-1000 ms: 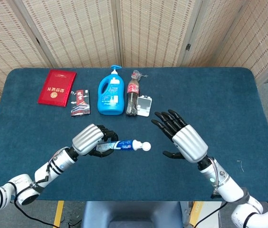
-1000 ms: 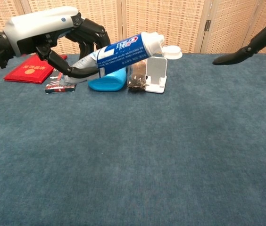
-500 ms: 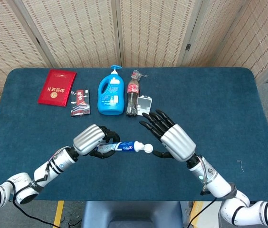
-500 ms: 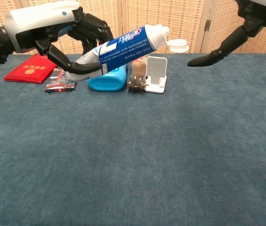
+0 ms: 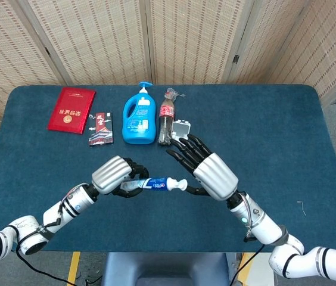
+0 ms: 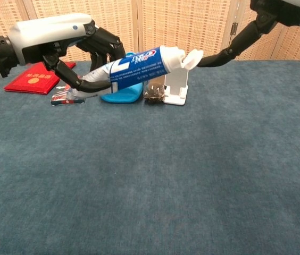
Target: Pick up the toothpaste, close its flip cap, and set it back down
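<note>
My left hand (image 5: pixel 115 174) (image 6: pixel 59 42) grips the tail end of a blue and white toothpaste tube (image 5: pixel 156 184) (image 6: pixel 136 66) and holds it level above the table, nozzle pointing right. Its white flip cap (image 5: pixel 180 185) (image 6: pixel 192 58) stands half raised at the tube's tip. My right hand (image 5: pixel 207 170) (image 6: pixel 269 18) has its fingers spread, and its thumb (image 6: pixel 219 56) touches the cap from the right. That hand holds nothing.
Along the back of the blue table (image 5: pixel 275 131) lie a red booklet (image 5: pixel 71 109), a small dark packet (image 5: pixel 100 128), a blue pump bottle (image 5: pixel 140 118), a cola bottle (image 5: pixel 166 119) and a white holder (image 5: pixel 182 132) (image 6: pixel 175 84).
My right hand has moved left toward the tube until its thumb reached the flip cap, which has tilted up from lying flat open. The left hand has kept the tube nearly still.
</note>
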